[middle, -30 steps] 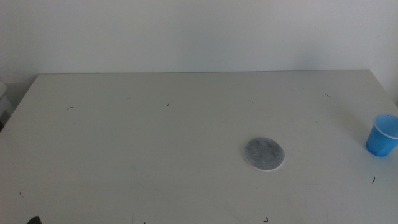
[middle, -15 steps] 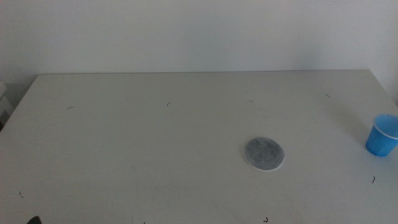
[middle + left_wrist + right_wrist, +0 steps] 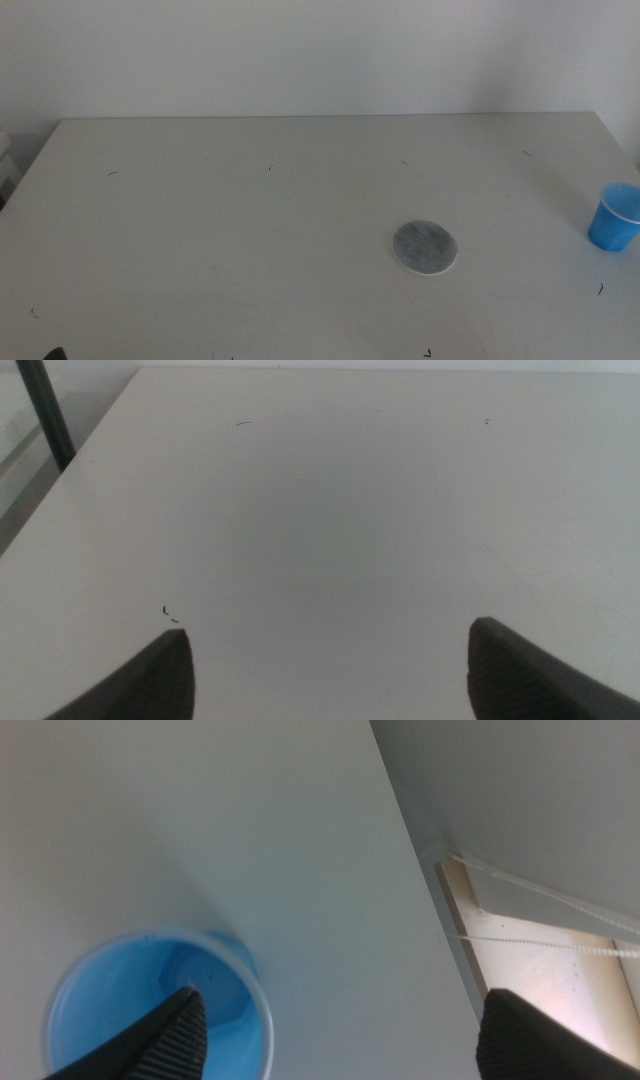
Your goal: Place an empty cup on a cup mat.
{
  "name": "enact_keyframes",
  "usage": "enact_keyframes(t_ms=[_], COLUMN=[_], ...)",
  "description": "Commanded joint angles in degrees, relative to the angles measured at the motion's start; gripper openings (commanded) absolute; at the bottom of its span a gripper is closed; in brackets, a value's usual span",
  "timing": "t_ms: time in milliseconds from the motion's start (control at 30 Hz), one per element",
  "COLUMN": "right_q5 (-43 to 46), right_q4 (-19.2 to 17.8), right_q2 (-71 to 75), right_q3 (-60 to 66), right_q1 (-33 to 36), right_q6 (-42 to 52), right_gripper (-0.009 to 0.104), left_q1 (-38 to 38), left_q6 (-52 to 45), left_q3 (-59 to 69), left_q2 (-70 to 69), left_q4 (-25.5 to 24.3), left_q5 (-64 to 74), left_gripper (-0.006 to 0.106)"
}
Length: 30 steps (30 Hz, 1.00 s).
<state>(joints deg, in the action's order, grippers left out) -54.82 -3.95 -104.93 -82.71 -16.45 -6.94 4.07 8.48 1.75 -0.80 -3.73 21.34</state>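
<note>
The blue cup (image 3: pixel 613 217) stands upright and empty at the table's far right edge, well apart from the grey cup mat (image 3: pixel 425 246), which lies flat right of the table's middle. My right gripper (image 3: pixel 340 1020) is open above the cup (image 3: pixel 130 1010); I look down into the cup, one jaw is over its rim, and the other is out past the table edge. This gripper does not show in the middle view. My left gripper (image 3: pixel 328 650) is open and empty over bare table at the near left.
The white table (image 3: pixel 250 220) ends just right of the cup, and the right wrist view shows that edge (image 3: pixel 420 850) with a gap and a white cord beyond. A dark post (image 3: pixel 45 415) stands off the table's left side.
</note>
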Motion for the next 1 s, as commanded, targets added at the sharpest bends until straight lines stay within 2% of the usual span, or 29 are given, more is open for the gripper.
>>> enact_keyframes(t_ms=[0,133,367,567,967], right_q5=[4.11,6.73,6.91,6.33,6.27], right_q4=[0.12,2.36,3.95,3.95,5.38], right_q2=[1.31,-0.97,-3.29,-3.96,-5.27], right_q3=[-1.89,-1.89,-1.89,-1.89,-1.89], right_q1=[-0.41,-0.41,0.18,0.18,0.25], right_q6=[0.73,0.98,2.71,2.83,2.83], right_gripper=[0.086,0.08,0.068,0.054,0.005], left_q1=[-0.06,-0.06,-0.06,-0.06,-0.06], left_q6=[0.62,0.62,0.62,0.62,0.62], left_q3=[-0.34,-0.34,-0.34,-0.34,-0.34], left_q2=[-0.26,-0.26,-0.26,-0.26,-0.26], left_q4=[-0.02,-0.02,-0.02,-0.02,-0.02], left_q5=[-3.84,-3.84,-3.84,-3.84,-3.84], left_gripper=[0.105,0.105,0.105,0.105,0.105])
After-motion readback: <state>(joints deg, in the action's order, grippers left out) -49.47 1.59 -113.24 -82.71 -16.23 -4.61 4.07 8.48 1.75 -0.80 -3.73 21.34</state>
